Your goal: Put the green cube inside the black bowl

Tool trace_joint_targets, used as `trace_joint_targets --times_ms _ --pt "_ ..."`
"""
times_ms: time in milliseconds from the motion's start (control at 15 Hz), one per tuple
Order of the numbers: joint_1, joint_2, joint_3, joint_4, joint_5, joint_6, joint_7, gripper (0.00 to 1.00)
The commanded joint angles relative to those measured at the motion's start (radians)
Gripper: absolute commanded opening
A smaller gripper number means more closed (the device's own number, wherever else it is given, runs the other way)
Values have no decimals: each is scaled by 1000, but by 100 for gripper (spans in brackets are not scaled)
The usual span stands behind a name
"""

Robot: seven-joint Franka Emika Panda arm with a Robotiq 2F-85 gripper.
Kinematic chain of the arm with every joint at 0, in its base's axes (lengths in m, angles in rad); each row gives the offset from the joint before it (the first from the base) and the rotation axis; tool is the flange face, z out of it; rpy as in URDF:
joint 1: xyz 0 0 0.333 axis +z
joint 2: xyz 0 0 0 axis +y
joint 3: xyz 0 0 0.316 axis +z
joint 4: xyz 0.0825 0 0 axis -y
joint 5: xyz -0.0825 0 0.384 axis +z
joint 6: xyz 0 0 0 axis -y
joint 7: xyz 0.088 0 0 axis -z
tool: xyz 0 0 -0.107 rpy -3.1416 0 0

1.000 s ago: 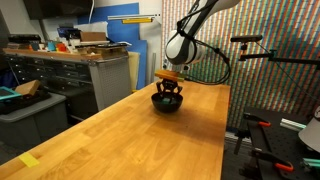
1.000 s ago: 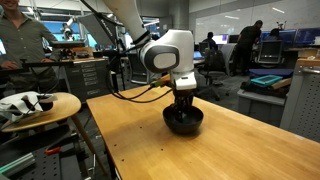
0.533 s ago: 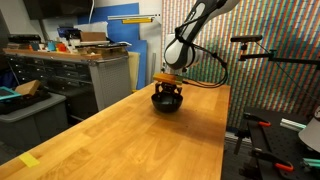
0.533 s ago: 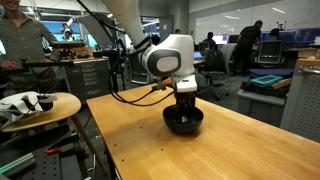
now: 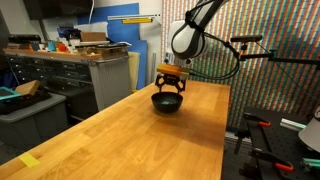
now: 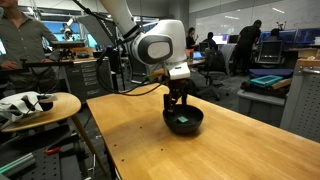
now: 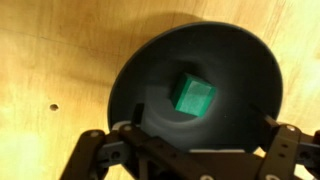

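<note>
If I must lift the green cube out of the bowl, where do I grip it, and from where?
Grip the cube on two opposite side faces, coming straight down from above: the bowl wall rings it, blocking sideways approach. In the wrist view it lies skewed to the open jaws, so probably twist the wrist first.

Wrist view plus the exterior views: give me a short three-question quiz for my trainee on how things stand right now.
1. True or false: the green cube lies inside the black bowl.
2. Pick one. The hand is: A) shut on the cube; B) open, above the bowl; C) shut and empty.
3. Fill in the blank: the bowl stands on a ______ table.

Key: 1 true; 2 B; 3 wooden.
</note>
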Motion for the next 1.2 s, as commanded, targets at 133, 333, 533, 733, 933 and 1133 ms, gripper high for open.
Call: trace_joint_targets --times_ms 133,333,533,733,933,1133 --pt "76 -302 -2 -152 -229 -81 12 100" --pt "67 -408 78 -167 -326 -187 -31 100" --pt "58 -475 173 -160 -312 -294 -124 100" --pt "58 -510 239 -139 -297 -372 -185 100" --pt "42 -493 273 -136 -282 -368 -179 100" --pt "44 -509 288 -134 -264 -398 -216 100"
